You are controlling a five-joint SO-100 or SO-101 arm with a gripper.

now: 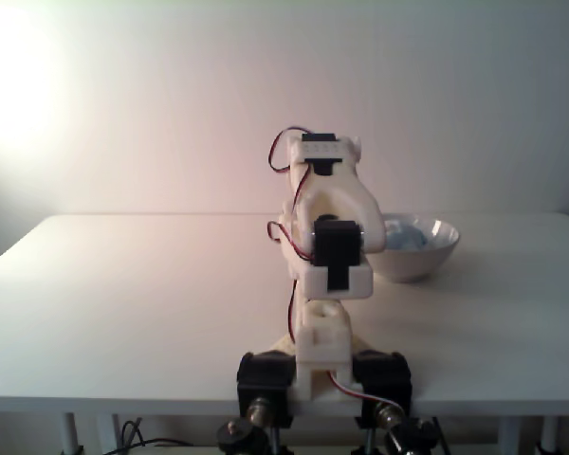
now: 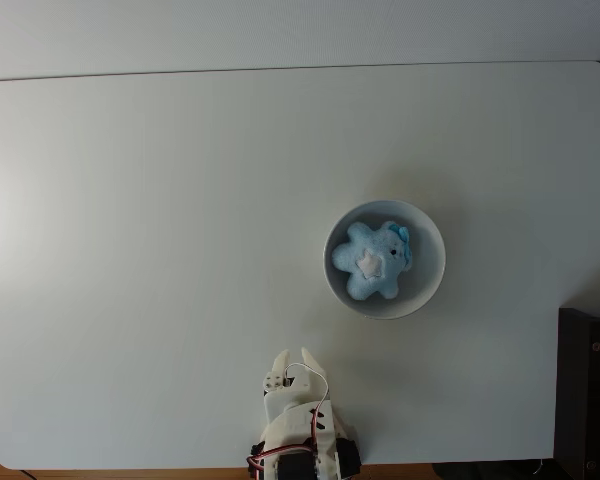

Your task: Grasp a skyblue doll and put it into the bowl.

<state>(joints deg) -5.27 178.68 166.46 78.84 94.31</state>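
White bench (image 2: 130,250) carries a bowl (image 2: 432,290) already cradling the skyblue doll (image 2: 375,262); empty fingers (image 2: 291,362), slightly parted, need only keep clear.

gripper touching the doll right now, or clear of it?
Apart. In the top-down fixed view the gripper sits folded near the table's bottom edge, with bare tabletop between it and the doll lying in the bowl.

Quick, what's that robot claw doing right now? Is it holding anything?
Gripper: empty, fingers slightly apart, pulled back near the arm's base in the top-down fixed view. The skyblue doll lies in the bowl, clear of it.
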